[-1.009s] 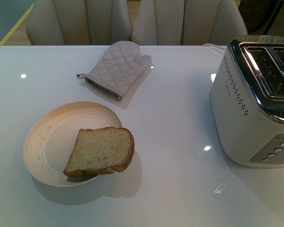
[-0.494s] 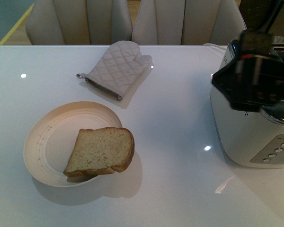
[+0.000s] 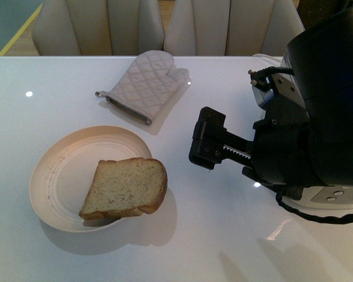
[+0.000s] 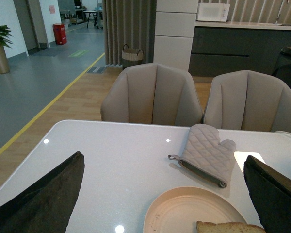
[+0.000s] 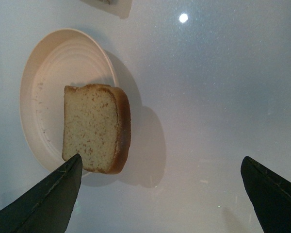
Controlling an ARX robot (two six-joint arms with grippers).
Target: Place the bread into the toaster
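Note:
The bread, a thick light-brown slice with darker crust, leans on the near right rim of a round cream plate. It also shows in the right wrist view and, at the edge, in the left wrist view. My right gripper is open and empty, above the table to the right of the bread; in its wrist view the slice lies below, beside the left finger. The toaster is mostly hidden behind my right arm. My left gripper is open and empty, well above the height of the table.
A grey quilted oven mitt lies on the white table behind the plate; it also shows in the left wrist view. Two beige chairs stand at the table's far edge.
My right arm has come into view over the toaster and moved left towards the bread, now covering most of the toaster. The bread, plate and mitt have not moved.

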